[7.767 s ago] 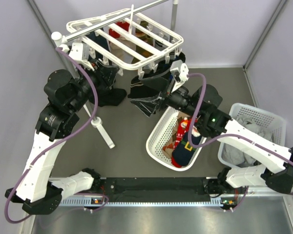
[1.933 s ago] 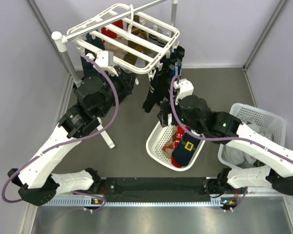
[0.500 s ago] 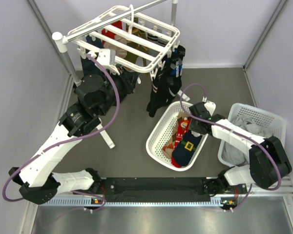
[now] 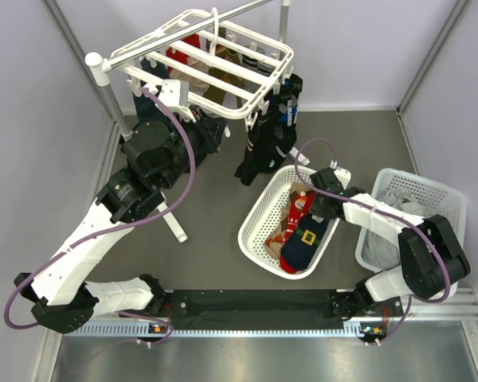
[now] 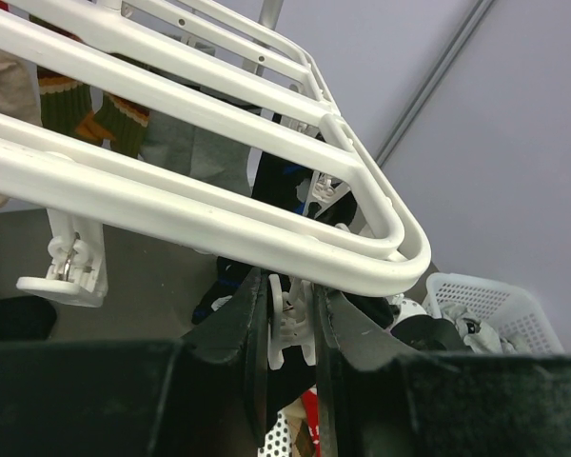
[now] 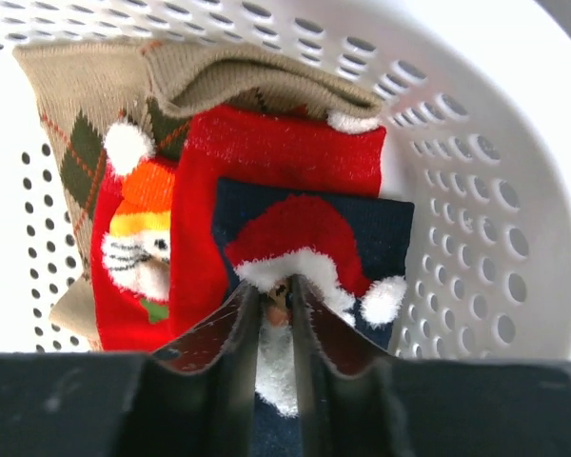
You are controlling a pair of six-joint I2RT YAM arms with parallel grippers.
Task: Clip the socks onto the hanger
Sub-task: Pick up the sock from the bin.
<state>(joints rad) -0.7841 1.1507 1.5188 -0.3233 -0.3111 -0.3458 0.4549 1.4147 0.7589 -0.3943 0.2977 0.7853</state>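
The white hanger [image 4: 211,60] hangs at the back, with its bars [image 5: 219,214] filling the left wrist view. My left gripper [image 5: 288,288] is under its near corner, shut on a small white clip [image 5: 290,328]. A dark sock [image 4: 263,151] dangles from that corner. More socks lie in the oval white basket [image 4: 255,231]: a navy one with a yellow buckle [image 4: 307,239] and a red one [image 6: 285,152]. My right gripper [image 6: 276,290] is down in that basket, its jaws pinched on the navy Santa sock [image 6: 309,238].
A second white basket [image 4: 442,187] with grey laundry stands at the right. The stand's pole [image 4: 111,95] and foot [image 4: 169,215] are on the left. A beige argyle sock [image 6: 86,114] lies in the oval basket. Another clip [image 5: 71,267] hangs from the hanger's bar.
My right arm left the hung dark sock, dropped into the oval basket, and its jaws closed on the navy Santa sock. The left gripper has stayed on the clip.
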